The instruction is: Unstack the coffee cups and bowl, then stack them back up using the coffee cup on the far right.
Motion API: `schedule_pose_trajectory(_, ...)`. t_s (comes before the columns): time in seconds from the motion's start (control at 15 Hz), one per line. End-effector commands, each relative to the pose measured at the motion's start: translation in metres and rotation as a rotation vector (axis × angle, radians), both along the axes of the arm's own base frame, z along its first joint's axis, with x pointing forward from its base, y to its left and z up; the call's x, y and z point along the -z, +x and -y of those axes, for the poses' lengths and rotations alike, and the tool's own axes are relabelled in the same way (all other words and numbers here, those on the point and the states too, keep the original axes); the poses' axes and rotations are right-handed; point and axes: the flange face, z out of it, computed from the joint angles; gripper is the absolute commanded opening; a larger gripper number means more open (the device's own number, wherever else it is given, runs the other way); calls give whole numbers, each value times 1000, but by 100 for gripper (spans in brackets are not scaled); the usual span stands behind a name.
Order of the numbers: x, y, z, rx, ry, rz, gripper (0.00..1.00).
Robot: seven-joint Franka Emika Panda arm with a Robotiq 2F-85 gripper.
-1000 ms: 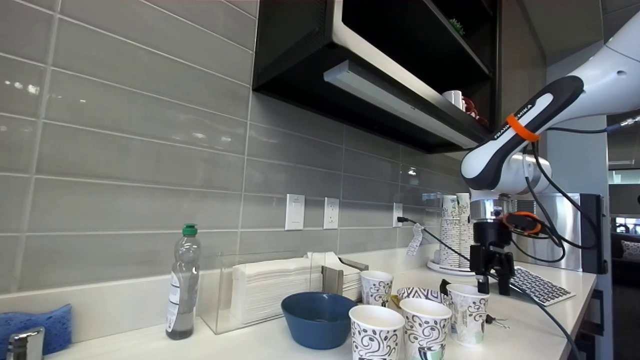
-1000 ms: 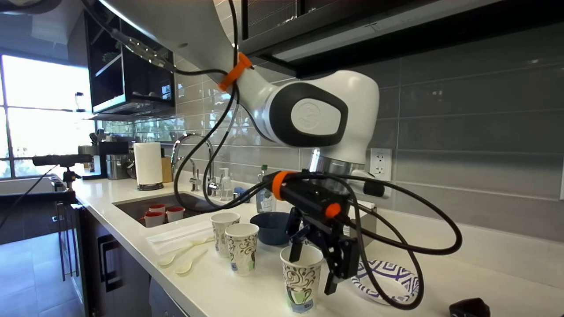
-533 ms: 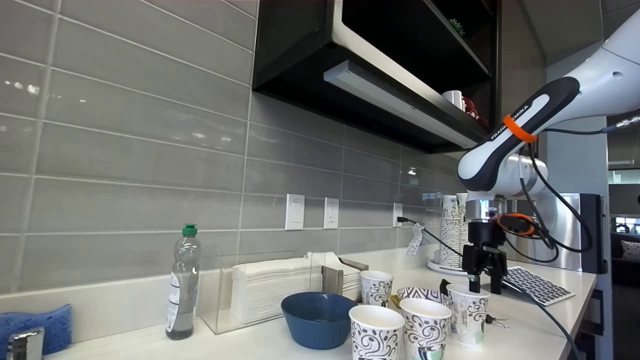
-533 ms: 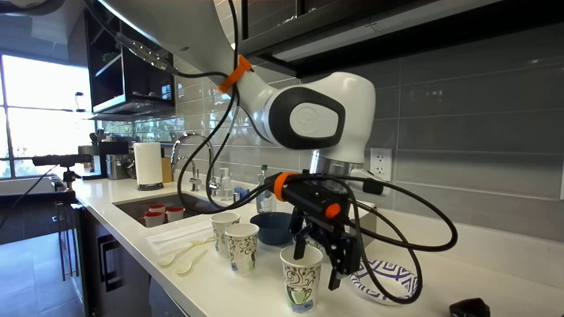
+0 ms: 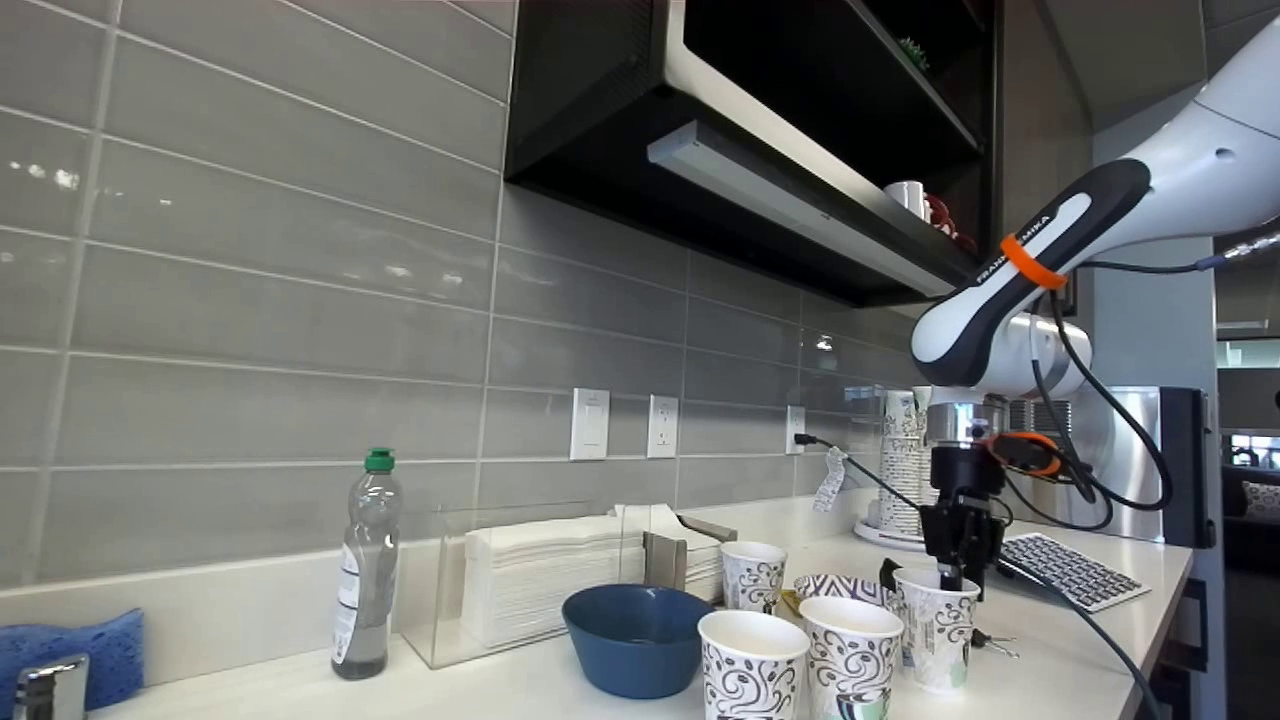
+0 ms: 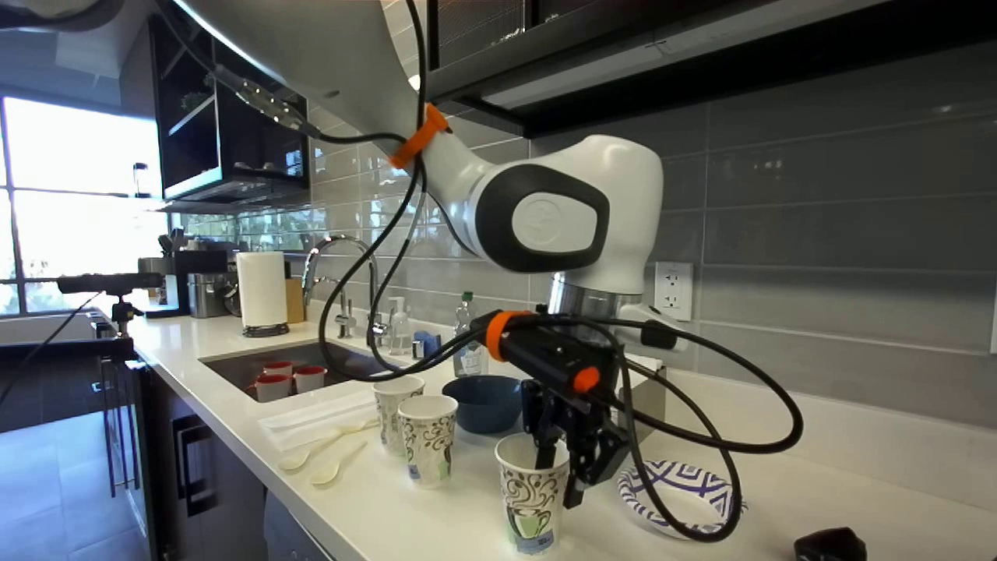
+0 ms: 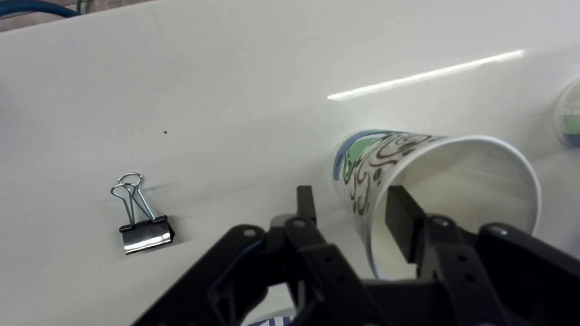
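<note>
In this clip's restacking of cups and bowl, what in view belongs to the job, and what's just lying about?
Job: blue bowl; paper cup at the fingers; other loose cups.

Lying about: binder clip; patterned dish; green-capped bottle; spoons; keyboard.

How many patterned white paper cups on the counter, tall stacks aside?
4, in an exterior view: front-left cup, front-right cup, rear cup by the white paper napkins, far-right cup, rim straddled by the black gripper. Nested ones could be hidden.

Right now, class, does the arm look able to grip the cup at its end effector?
Probably yes: the end effector has one finger inside the cup, the other outside, and only the cup's wall seems to stand between.
</note>
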Motion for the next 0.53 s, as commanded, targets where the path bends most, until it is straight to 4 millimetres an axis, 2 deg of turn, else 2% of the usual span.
schedule_pose_trajectory(0.0, -6, 2, -1, 22, 19, 34, 16)
schedule_pose_trajectory(0.13, -10, 3, -1, 27, 27, 52, 3)
schedule_pose_trajectory(0.2, -13, 3, -2, 29, 32, 66, 0)
schedule_pose_trajectory(0.47, -30, 4, -2, 34, 54, 118, 1)
